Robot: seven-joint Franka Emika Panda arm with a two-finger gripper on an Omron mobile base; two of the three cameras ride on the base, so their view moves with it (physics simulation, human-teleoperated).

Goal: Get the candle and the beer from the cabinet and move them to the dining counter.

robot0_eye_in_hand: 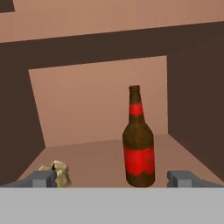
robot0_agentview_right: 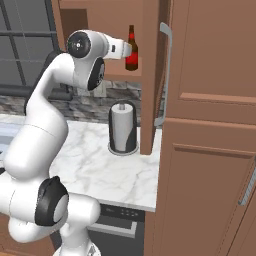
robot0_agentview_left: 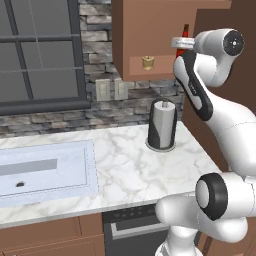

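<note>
Nothing moved yet: small dark brown glass beer bottle (robot0_eye_in_hand: 138,144) with plain red label, no readable writing, upright on the shelf of the open brown wooden wall cabinet (robot0_agentview_left: 150,35); tiny gold-tan candle (robot0_eye_in_hand: 58,172) left of the bottle. Fingers (robot0_eye_in_hand: 113,178) spread wide, empty, just short of the bottle. Both pickups and carries to the dining surface remaining

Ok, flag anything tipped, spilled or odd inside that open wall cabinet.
Nothing stands out. The beer stands upright on the cabinet shelf, the candle sits apart from it, and nothing is spilled. The open end effector touches neither.
</note>
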